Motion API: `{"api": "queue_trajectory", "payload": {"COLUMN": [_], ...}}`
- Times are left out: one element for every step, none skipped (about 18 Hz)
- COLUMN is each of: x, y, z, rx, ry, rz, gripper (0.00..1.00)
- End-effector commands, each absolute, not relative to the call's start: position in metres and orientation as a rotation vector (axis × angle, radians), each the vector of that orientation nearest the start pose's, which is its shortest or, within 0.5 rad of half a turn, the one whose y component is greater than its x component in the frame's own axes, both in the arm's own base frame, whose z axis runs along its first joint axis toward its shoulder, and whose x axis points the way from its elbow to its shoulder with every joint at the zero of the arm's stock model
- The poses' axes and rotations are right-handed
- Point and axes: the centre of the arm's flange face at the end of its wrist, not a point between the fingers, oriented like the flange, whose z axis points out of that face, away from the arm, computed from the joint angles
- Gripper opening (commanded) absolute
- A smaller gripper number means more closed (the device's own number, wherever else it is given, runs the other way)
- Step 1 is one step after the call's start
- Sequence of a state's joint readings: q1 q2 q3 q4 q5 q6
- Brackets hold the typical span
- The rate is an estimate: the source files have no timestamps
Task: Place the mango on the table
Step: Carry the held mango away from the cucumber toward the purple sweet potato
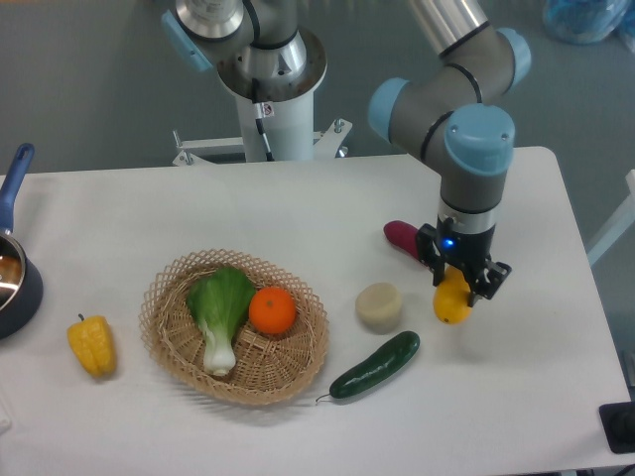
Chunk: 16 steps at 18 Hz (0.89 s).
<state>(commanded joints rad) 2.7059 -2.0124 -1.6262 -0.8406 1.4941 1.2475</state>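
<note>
The mango [451,302] is a smooth yellow-orange oval at the right of the white table [298,208]. My gripper [463,285] points straight down over it. Its two dark fingers stand on either side of the mango's upper part and hide its top. The gripper looks shut on the mango. The mango's underside is well clear of the tabletop.
A dark red vegetable [402,238] lies just behind and left of the gripper. A beige round block [379,306] and a green cucumber [376,365] lie to its left. A wicker basket [169,342] holds bok choy and an orange [272,309]. A yellow bell pepper [91,345] and a pot [12,283] are at the far left.
</note>
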Motion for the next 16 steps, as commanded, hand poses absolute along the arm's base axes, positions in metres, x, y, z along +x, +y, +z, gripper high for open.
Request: {"api": "queue_trajectory", "payload": {"x": [-0.534,-0.538,-0.540,-0.541,-0.541,-0.541,-0.542,-0.541,-0.541,-0.541,-0.541,-0.541,-0.541,-0.540,-0.540,-0.541], "y": [0.403,0.406,0.407,0.407,0.408,0.408,0.408,0.408,0.408,0.408,0.409,0.409,0.410,0.410,0.410,0.410], "z": [0.286,0.285,0.283,0.282,0.279,0.277,0.275,0.275,0.274,0.271,0.267,0.266,0.264,0.264,0.264,0.263], "rx": [-2.964,-2.960,-2.960,-2.960,-2.959,-2.956,-2.958,-2.958,-2.959,-2.962,-2.965,-2.966,-2.966,-2.967,-2.967,-2.967], "ry": [0.141,0.114,0.076,0.044,0.028,0.019,0.006,-0.002,-0.002,-0.002,0.000,0.000,0.002,0.002,0.002,0.002], "rz": [0.284,0.285,0.279,0.274,0.265,0.257,0.252,0.252,0.250,0.244,0.235,0.236,0.231,0.229,0.229,0.229], "gripper": [0.43,0.43,0.43,0.43,0.43,0.43,0.43,0.43,0.44,0.44,0.44,0.45,0.45,0.46,0.46,0.47]}}
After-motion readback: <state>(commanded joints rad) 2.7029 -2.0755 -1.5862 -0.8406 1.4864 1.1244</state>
